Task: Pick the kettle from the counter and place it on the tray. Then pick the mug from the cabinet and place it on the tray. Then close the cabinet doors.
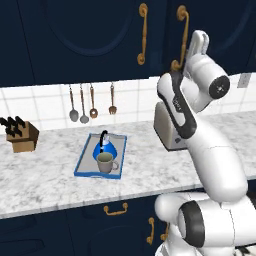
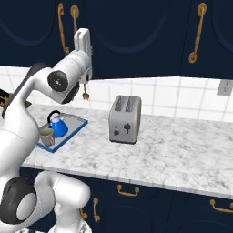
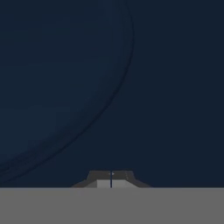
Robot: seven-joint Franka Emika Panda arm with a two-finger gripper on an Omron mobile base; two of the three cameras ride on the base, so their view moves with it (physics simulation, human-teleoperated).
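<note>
The blue kettle [image 1: 106, 147] [image 2: 58, 126] stands on the blue-rimmed tray [image 1: 82, 162] [image 2: 76, 128] on the marbled counter [image 1: 50, 175]. In front of the kettle, the grey-beige mug [image 1: 105, 162] [image 2: 47, 136] sits on the same tray. Above, the left navy cabinet door looks closed and the right one partly open, their brass handles [image 1: 143, 34] side by side. My gripper [image 1: 201, 36] [image 2: 83, 32] [image 3: 111, 177] is raised high, close against a door panel [image 3: 109, 87]. Its fingers are shut with nothing between them.
A silver toaster [image 1: 167, 127] [image 2: 124, 119] stands on the counter right of the tray, partly behind my arm. A knife block [image 1: 21, 135] sits at the far left. Utensils [image 1: 90, 102] hang on the tiled wall. A wall outlet [image 2: 225, 87] is at the right.
</note>
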